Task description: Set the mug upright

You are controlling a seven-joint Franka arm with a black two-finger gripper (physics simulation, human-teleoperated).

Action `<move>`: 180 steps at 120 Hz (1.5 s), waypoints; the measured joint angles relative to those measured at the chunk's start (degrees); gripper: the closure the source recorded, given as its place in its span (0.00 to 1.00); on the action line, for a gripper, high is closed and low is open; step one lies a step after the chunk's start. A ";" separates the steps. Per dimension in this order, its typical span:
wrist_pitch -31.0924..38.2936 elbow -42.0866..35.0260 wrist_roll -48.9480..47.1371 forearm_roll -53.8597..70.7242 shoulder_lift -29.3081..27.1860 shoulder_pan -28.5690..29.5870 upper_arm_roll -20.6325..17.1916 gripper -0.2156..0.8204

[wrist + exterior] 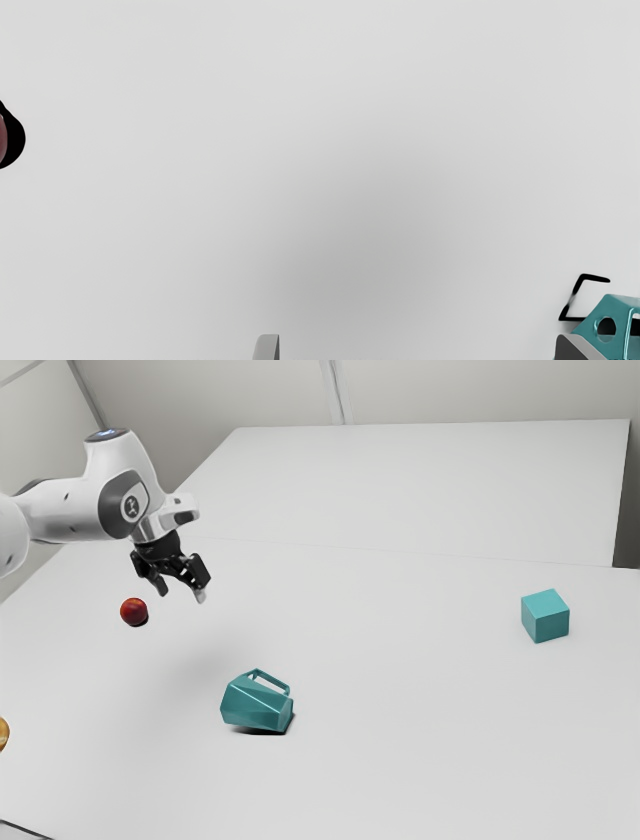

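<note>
Sideways on a white counter [400,760], a teal faceted mug [256,705] lies below the robot's raised, spread hand [181,591] and toward the exterior view's right, its handle [272,680] uppermost. The wrist view catches it partly behind one fingertip [574,348], outside the gap.

In the exterior view the picture's edge cuts off the arm [75,510], most of a yellowish round thing [3,735] and the near side of the table [420,760], where a dark line [25,829] is too little shown to identify. The underside of the cube [545,617] is hidden against the table. In the wrist view the red ball [2,140], the mug [616,310] and the fingers [267,347] of the gripper [181,595] are cut off; one finger hides part of the mug.
</note>
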 joint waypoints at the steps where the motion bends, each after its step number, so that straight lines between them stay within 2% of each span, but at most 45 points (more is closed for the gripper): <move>1: 0.01 -0.12 -0.01 -0.02 -0.07 -0.04 0.03 0.21; 14: 0.15 -3.00 -0.13 -1.71 -2.48 0.73 0.20 0.21; 24: -0.78 -7.89 -0.12 -10.81 -4.12 3.37 0.76 0.21; 44: -5.16 -10.86 0.36 -26.58 -2.10 8.37 3.73 0.21; 75: -11.02 -10.87 2.65 -35.59 1.20 2.55 7.90 0.21; 99: -13.61 -11.03 4.18 -39.05 3.08 1.94 8.18 0.21; 122: -15.56 -14.25 5.47 -40.84 2.60 1.72 8.22 0.21; 180: -16.69 -15.19 8.51 -45.95 3.11 -3.27 9.09 0.21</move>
